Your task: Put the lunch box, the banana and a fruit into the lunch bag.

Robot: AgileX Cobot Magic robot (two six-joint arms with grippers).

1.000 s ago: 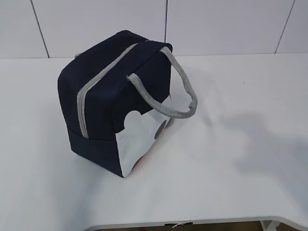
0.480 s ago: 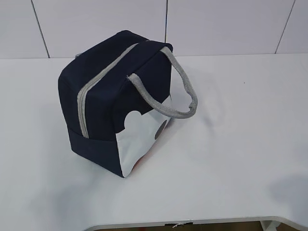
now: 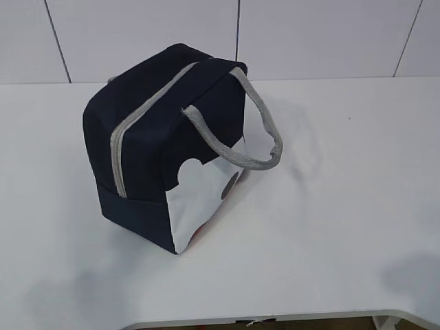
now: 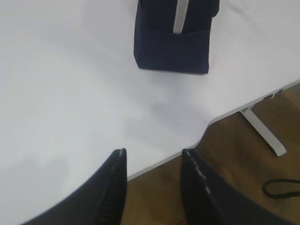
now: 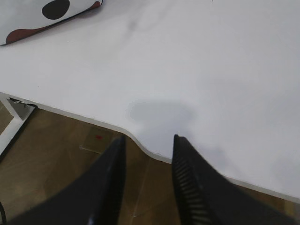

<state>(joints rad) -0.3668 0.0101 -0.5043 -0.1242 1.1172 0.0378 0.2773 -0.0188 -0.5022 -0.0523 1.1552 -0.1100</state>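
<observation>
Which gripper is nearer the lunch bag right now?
Left, as far as I can judge. The left gripper faces the lunch bag across bare table; the right gripper sees only its corner.

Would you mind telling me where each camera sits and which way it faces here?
Exterior view: raised at the table's front, looking down at a slant on the zipped lunch bag; no arm shows.
Left wrist view: above the front edge, facing the bag's end; left gripper jaws apart, empty.
Right wrist view: above the front edge, facing the bag's white panel corner; right gripper jaws apart, empty.
Shared: all three show the bag and table.
</observation>
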